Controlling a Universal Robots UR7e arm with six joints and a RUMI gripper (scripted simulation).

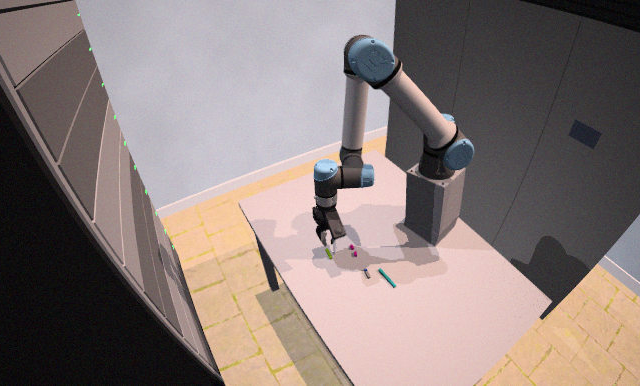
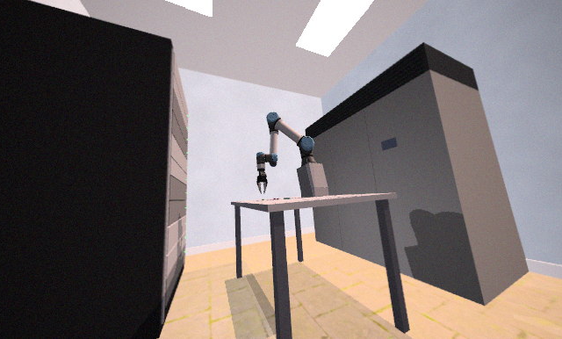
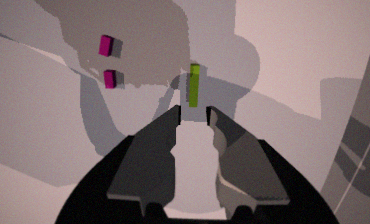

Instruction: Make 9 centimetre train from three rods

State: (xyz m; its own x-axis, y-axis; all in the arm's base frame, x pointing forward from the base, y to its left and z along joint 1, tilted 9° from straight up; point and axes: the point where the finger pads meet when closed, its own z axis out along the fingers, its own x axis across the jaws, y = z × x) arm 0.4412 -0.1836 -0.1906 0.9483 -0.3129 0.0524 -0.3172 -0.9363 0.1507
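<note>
Dark jaws of your two-jaw gripper (image 3: pixel 193 114) stood narrowed on nothing, above the table. Just beyond the tips, at frame centre, lay the short lime rod (image 3: pixel 194 85), long axis running straight away. Two small magenta rods (image 3: pixel 107 61) sat upper left. Wrist pointed down.

Cream-tube arm (image 1: pixel 354 112) with blue joint caps, dark joints, dark grey two-fingered tool (image 1: pixel 330 245)
</note>
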